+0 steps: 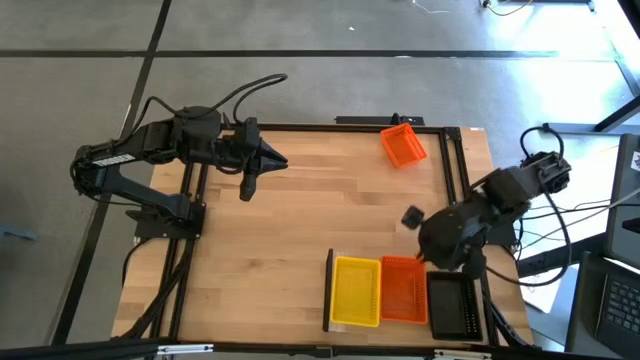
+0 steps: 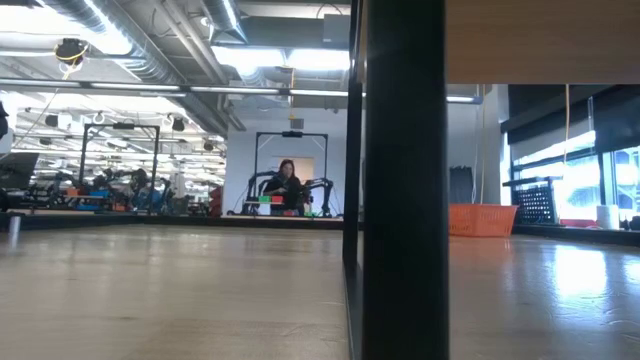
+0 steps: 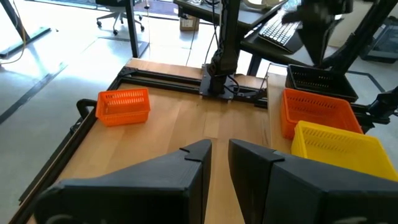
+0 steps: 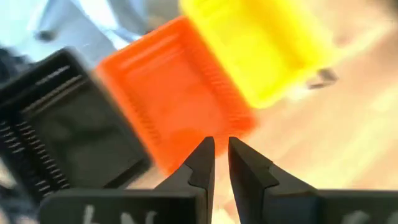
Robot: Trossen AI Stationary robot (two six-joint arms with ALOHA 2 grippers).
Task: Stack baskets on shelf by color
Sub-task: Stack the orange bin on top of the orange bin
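While the right end effector (image 4: pixel 221 155) hangs over the row of baskets, its two fingers sit almost pressed together, with just a thin gap and nothing pinched in it. Right under its tips is the orange basket (image 4: pixel 177 93). On one side of that is the yellow basket (image 4: pixel 258 46), and on the other side is the black basket (image 4: pixel 65 127). These three sit touching, side by side, on the shelf (image 1: pixel 329 290), whose dark end piece stands just past the yellow one. From above, this end effector (image 1: pixel 412 217) is a little way off from the row, toward the middle of the worktop (image 1: pixel 300 210).

The left end effector (image 3: pixel 219 152) is far from the shelf, on the other side of the worktop. Its fingers are close together too, with a narrow gap, and they hold nothing. Ahead of it and off to one side is a lone orange basket (image 3: pixel 123 106), sitting by itself near the worktop's edge. It is well apart from both end effectors.

The job looks mostly done. The yellow, orange and black spots on the shelf are filled, but I cannot tell how many baskets are in each pile. The lone orange basket has not yet been put on the orange pile. That looks like the only one left to move.
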